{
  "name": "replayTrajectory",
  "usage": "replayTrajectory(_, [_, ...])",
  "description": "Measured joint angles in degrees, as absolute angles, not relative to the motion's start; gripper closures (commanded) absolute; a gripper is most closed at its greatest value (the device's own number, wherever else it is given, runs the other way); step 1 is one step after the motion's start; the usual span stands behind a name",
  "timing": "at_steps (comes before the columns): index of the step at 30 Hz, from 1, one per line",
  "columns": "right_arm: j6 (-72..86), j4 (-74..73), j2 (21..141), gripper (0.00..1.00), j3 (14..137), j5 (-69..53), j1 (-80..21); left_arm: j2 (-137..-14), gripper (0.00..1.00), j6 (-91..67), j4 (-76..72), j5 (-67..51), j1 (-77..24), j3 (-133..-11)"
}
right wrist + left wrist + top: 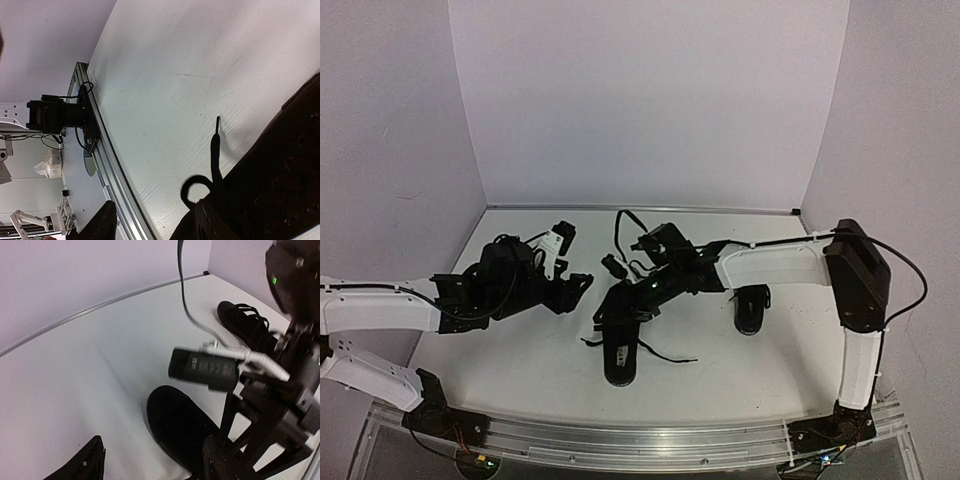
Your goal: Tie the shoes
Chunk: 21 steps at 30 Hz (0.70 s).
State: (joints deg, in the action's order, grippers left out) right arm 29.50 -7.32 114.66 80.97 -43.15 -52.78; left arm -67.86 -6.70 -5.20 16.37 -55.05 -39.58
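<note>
One black shoe [620, 352] lies near the front middle with its heel toward me; loose lace ends [667, 353] trail on both sides of it. The other black shoe [752, 306] lies to the right, under the right arm. My right gripper [617, 303] hangs low over the near shoe's laced part, jaws open. In the right wrist view it [152, 225] is open, with the shoe [280, 165] by one finger and a lace [216, 150] curling into a small loop. My left gripper [578, 286] is open just left of that shoe; its view [155, 465] shows the toe [182, 425].
The white table is walled at the back and both sides. Its aluminium front rail [650, 440] runs along the near edge, also in the right wrist view [107, 160]. The right arm's camera block [202, 369] and cable [187, 305] cross the left wrist view.
</note>
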Motion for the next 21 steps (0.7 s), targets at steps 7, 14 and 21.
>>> replayTrajectory(7, [26.8,-7.4,104.8,0.59,76.9,-43.3,-48.5,-70.5,0.39,-5.3,-3.0,5.1,-54.7,-39.7])
replayTrajectory(14, [21.9,-10.8,108.2,0.69,76.7,-42.7,-45.4,-78.2,0.42,-2.2,1.3,-4.2,-54.4,-43.0])
replayTrajectory(21, [17.8,-15.2,113.4,0.72,77.7,-42.9,-46.1,-83.3,0.47,-1.2,2.1,-8.9,-52.9,-44.7])
